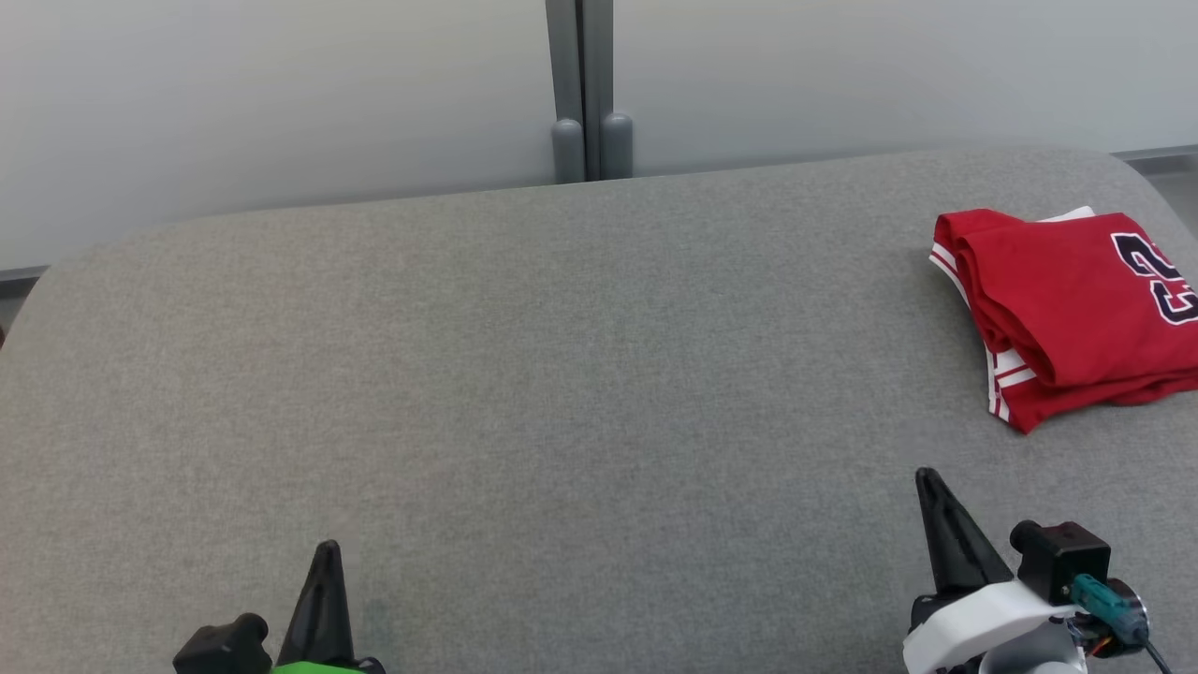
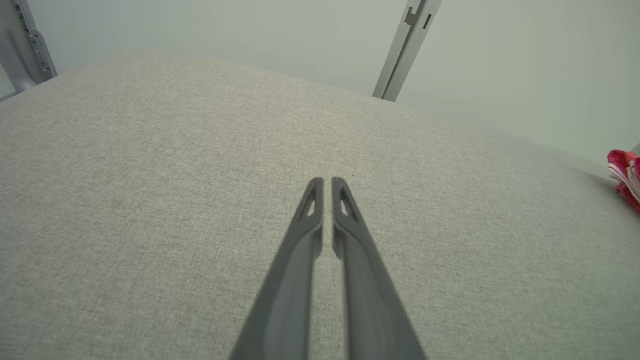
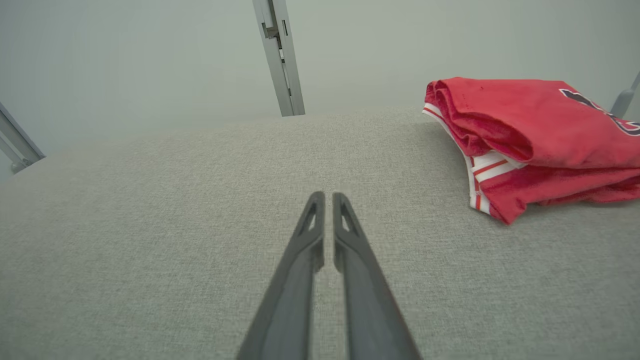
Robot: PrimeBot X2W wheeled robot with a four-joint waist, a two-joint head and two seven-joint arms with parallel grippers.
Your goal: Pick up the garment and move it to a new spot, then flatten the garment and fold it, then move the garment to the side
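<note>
Grey fabric-covered surface (image 1: pixel 524 374) with rounded corners, pale wall panels (image 1: pixel 281 94) behind, grey upright post (image 1: pixel 580 84) between them

— Where are we, then?
— Looks like a lab or test bay: a broad surface (image 1: pixel 468 374) covered in grey fabric, corners rounded off.
— And behind it?
— Plain pale partition panels (image 1: pixel 281 94) along the far edge, joined by a grey metal post (image 1: pixel 580 84). Staged, institutional look.
</note>
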